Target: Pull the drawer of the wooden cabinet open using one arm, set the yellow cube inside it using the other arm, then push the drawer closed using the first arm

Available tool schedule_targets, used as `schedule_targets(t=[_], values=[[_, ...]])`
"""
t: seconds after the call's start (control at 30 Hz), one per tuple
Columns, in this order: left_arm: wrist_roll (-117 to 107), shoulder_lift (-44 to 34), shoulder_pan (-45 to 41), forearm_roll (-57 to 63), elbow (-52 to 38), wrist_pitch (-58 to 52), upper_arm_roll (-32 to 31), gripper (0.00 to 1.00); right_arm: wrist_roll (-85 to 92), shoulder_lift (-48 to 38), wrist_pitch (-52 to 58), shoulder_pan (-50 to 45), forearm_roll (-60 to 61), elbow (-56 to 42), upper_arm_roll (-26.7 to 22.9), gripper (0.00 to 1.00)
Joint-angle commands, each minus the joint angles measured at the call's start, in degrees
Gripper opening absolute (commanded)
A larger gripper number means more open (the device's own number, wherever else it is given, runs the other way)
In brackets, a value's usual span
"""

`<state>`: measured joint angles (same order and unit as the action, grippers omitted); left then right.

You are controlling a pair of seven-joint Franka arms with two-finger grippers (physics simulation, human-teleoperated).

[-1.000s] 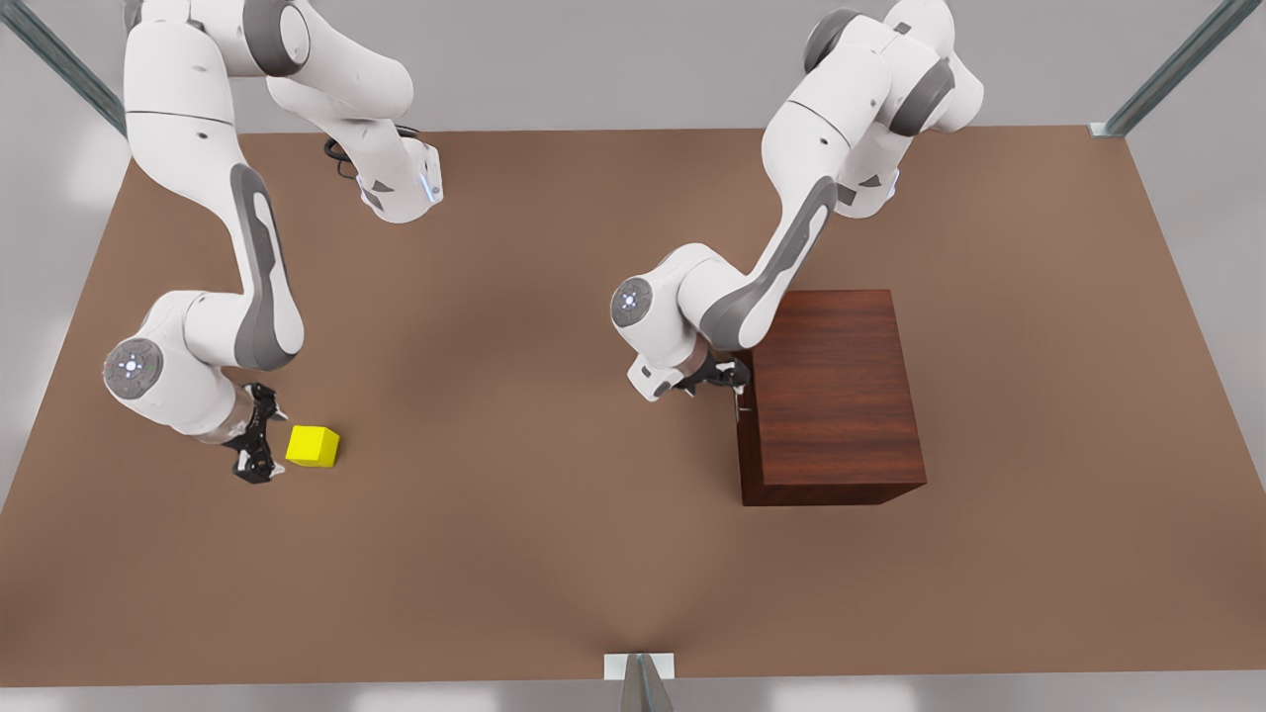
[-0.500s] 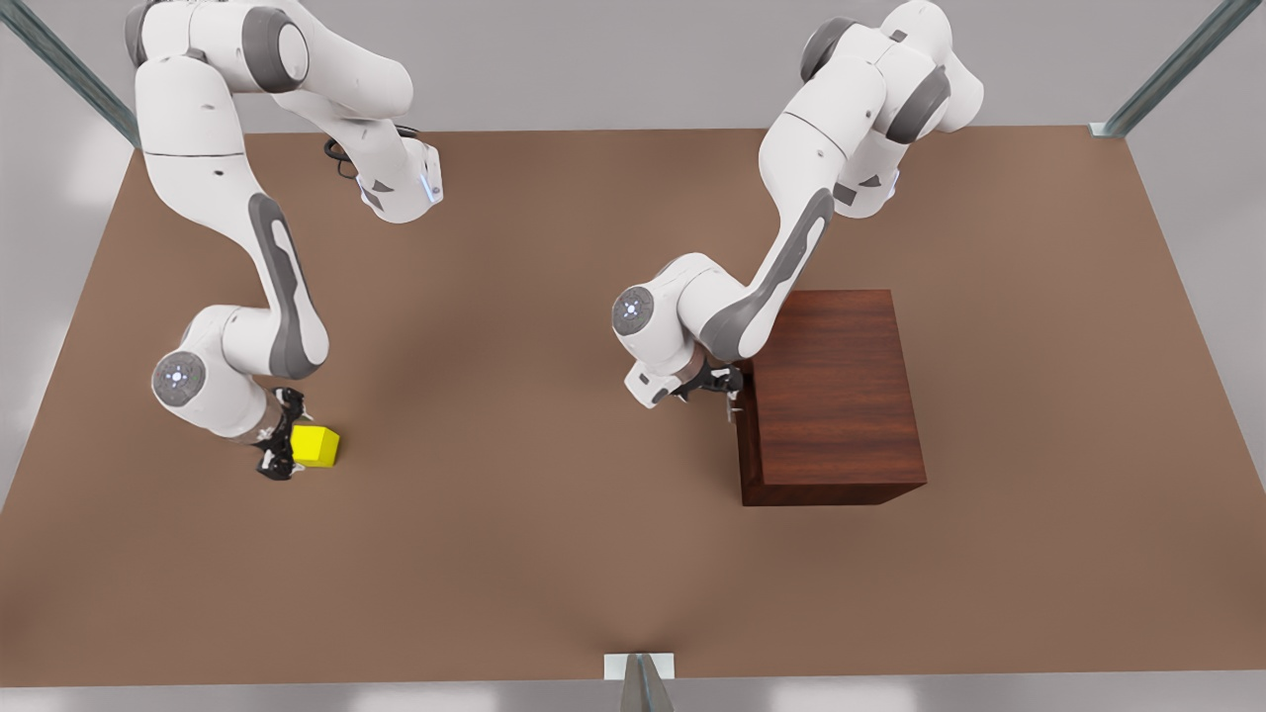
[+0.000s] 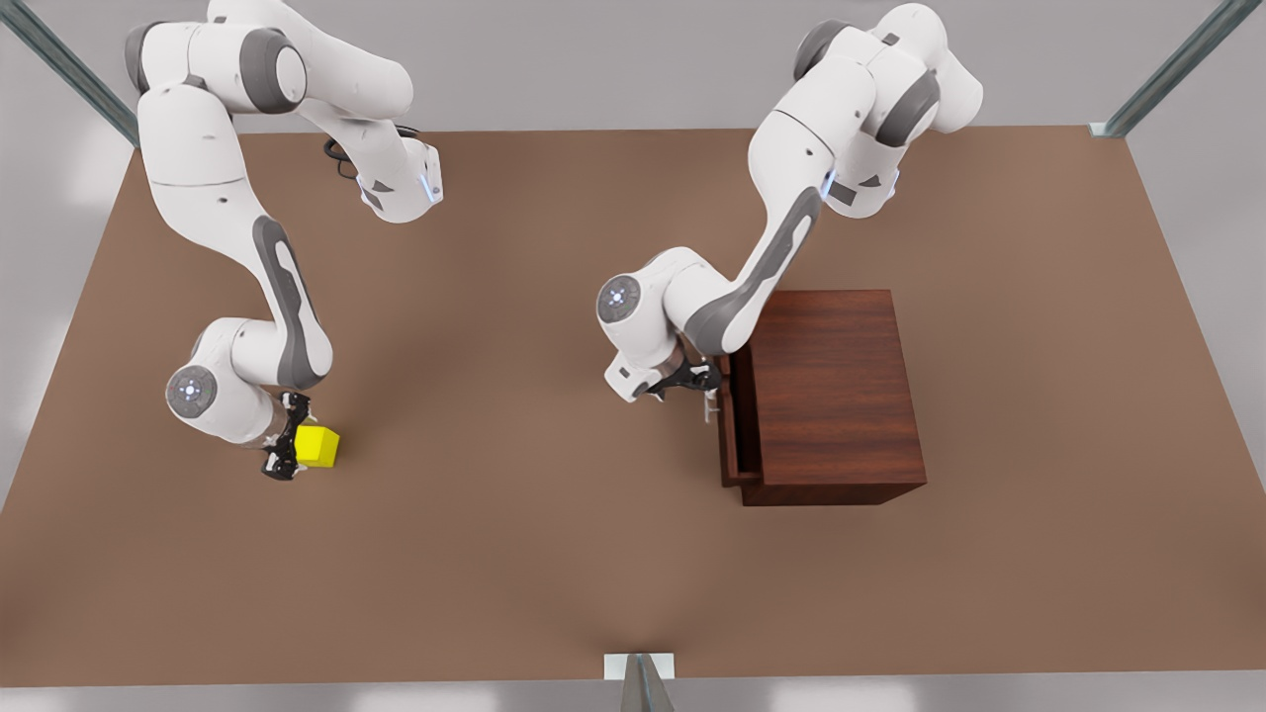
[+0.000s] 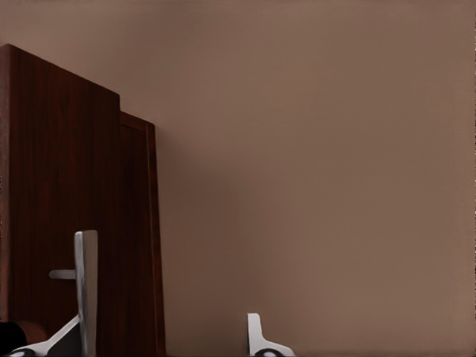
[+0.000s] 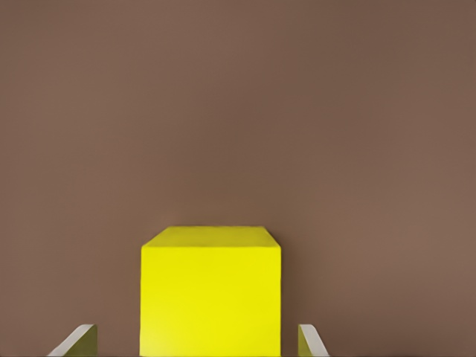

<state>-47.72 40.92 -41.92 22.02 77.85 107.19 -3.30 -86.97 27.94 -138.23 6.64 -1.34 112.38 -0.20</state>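
The wooden cabinet (image 3: 831, 386) stands at the front view's right, with its drawer (image 3: 730, 435) slid out a little toward the front view's left. My left gripper (image 3: 704, 381) is at the drawer's silver handle (image 3: 710, 403). In the left wrist view its fingers are apart, and the handle (image 4: 85, 282) lies against one finger (image 4: 59, 338). The yellow cube (image 3: 318, 446) rests on the table at the front view's left. My right gripper (image 3: 287, 450) is open beside it. In the right wrist view the cube (image 5: 210, 297) sits between the spread fingertips (image 5: 78, 341), with a gap on each side.
The brown table (image 3: 554, 514) stretches wide between the cube and the cabinet. Both arm bases stand at the far edge. Metal frame posts (image 3: 643, 682) mark the table's corners and its near edge.
The drawer has come out a short way toward the front view's left, together with my left gripper. My right gripper has closed in on the yellow cube until its fingers flank it.
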Motion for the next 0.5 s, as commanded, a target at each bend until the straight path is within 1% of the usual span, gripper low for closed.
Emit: schedule_targets(t=[0.0,0.37,0.47], values=[[-3.3,0.0,-0.1,0.0,-0.4,0.2,0.0,1.00,-2.7,0.4,-1.5,0.0,-0.1,0.0,0.0,1.00],[-5.2,2.1,-1.8,0.0,-3.7,0.1,0.0,1.00,-2.7,3.3,-4.9,0.5,-1.3,0.0,-0.1,1.00],[-5.3,2.2,-2.0,0.0,-3.9,0.1,0.0,1.00,-2.7,3.4,-4.9,1.3,-3.3,0.2,-0.2,1.00]])
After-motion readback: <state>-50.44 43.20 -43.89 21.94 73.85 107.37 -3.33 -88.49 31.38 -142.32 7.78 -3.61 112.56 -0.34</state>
